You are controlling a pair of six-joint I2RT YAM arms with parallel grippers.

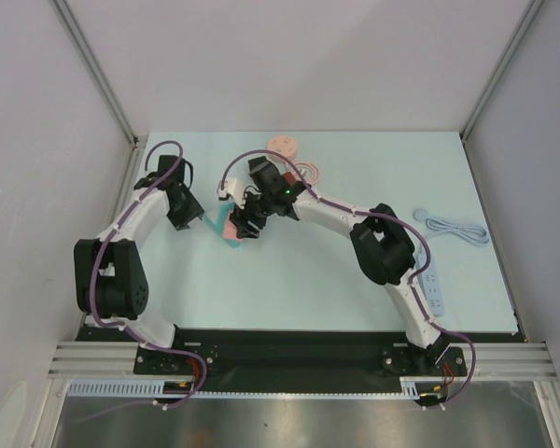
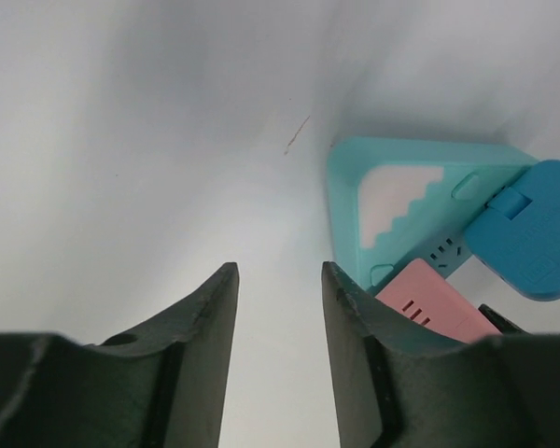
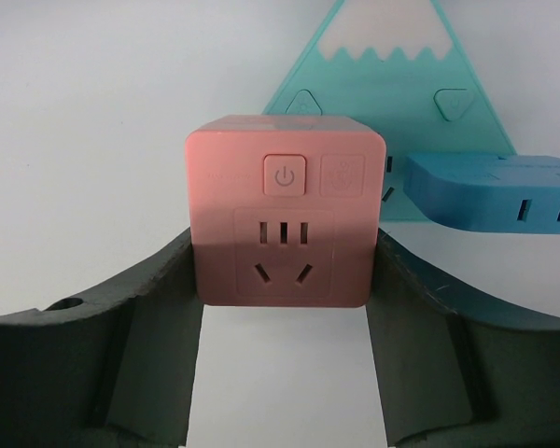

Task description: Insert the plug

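**A:** From above, both arms meet at our teal triangular socket board (image 1: 215, 222).

**B:** Left wrist: our left claw (image 2: 278, 280) gapes empty beside it.

**A:** Right wrist: our right claw (image 3: 285, 271) clamps the pink cube plug (image 3: 285, 224), near the board; we judge insertion not yet done.

pink cube adapter (image 3: 285, 219): power button and socket holes facing up, level, clamped in right end effector (image 3: 285, 245) | teal mountain-shaped socket base (image 3: 383, 93): upright on surface (image 3: 93, 140), just behind cube | blue adapter (image 3: 490, 191): against base's right edge
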